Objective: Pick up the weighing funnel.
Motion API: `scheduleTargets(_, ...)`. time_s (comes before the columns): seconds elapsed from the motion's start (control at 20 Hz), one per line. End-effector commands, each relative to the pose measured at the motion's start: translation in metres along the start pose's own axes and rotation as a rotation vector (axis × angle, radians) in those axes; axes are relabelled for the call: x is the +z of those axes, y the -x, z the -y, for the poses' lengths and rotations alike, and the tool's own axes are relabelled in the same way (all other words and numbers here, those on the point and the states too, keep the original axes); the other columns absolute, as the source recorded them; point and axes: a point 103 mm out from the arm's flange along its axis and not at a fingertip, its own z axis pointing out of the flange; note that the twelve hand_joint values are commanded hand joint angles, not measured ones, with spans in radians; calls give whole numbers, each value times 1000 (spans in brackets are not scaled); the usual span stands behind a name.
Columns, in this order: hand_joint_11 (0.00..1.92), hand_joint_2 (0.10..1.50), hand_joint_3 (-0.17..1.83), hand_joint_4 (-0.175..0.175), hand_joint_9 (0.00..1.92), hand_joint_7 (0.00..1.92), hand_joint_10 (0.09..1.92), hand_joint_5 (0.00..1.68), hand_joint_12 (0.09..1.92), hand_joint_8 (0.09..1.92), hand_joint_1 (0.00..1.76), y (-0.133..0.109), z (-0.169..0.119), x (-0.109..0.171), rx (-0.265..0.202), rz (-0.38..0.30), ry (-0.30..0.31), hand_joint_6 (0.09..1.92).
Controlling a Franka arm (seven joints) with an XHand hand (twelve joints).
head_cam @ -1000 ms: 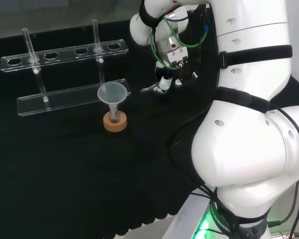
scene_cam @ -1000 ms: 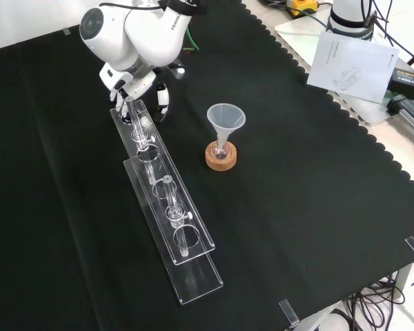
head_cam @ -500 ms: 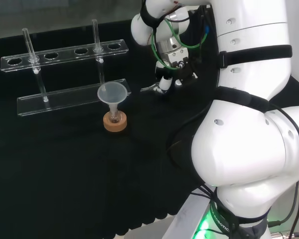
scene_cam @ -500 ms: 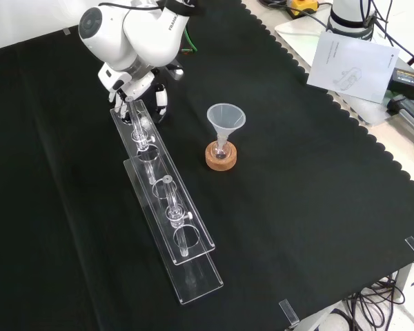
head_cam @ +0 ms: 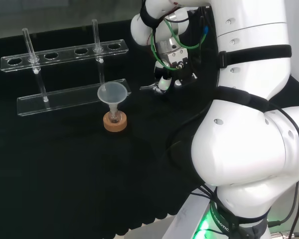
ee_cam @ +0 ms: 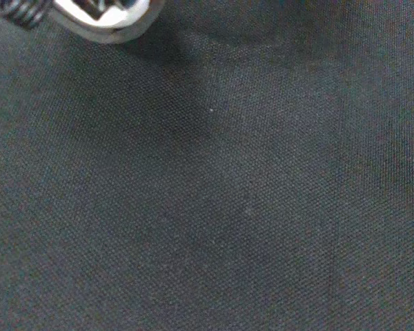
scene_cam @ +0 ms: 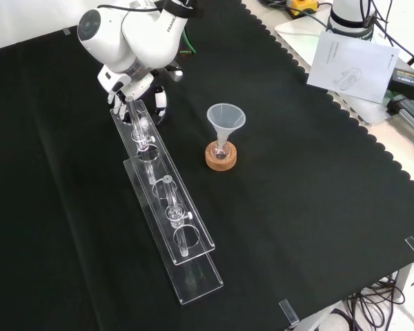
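Now, to the right of the funnel [head_cam: 112, 94] and a bit farther back in the head view: the hand [head_cam: 173, 65]. In the front view, up and to the left of the funnel. Hangs low over the black cloth [ee_cam: 228, 207]. Curls its fingers [head_cam: 163, 84] down and seems to pinch a small clear piece at their tips, most likely the weighing funnel [head_cam: 148, 88]. Holds it sticking out sideways toward the funnel, near it but not touching. Hard to tell whether up off the cloth or brushing it.

Looks very light, so no need for a big squeeze. Looks hard and smooth too, so slippery, and easy to chip or crack if dropped. Best to grip across the wide scoop part, near the middle, not just the thin stem, to stop any tipping or sliding out. Cannot tell from here the end being pinched.

Next, most likely, a slow lift straight up. Keep away from the clear rack [head_cam: 70, 50] behind the funnel in the head view, and from the tall thin tubes [head_cam: 95, 35] in it. Leave the funnel alone on its cork ring [head_cam: 114, 122].
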Motion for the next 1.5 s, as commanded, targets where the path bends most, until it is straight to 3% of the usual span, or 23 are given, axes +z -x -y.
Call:
scheduleTargets(0.05,523,651,574,12,831,605,461,686,1265,638,880,11,2,2,-4,-18,9,702)
scheduleTargets(0.15,525,657,579,38,837,612,462,758,1266,639,880,8,3,1,-5,0,27,703)
scheduleTargets(0.25,577,799,417,130,888,685,467,1014,1245,645,1001,2,3,-1,-1,4,51,754)
scheduleTargets(0.35,698,820,391,165,988,796,442,1156,1156,629,1066,1,4,-3,1,-17,61,713)
scheduleTargets(0.55,855,783,460,175,1132,911,318,1213,1036,567,1094,3,8,-3,2,-29,75,701)
scheduleTargets(0.85,914,772,478,175,1176,919,265,1219,997,552,1097,4,10,-3,10,-18,52,699)
scheduleTargets(1.15,812,925,223,175,1107,777,215,1141,1070,614,1067,2,8,3,29,13,-37,764)
scheduleTargets(1.3,720,831,270,48,1018,665,232,957,1115,648,938,0,6,4,30,18,-57,705)
scheduleTargets(1.5,511,672,485,-11,827,479,316,533,1238,663,859,-2,7,2,23,21,-46,617)
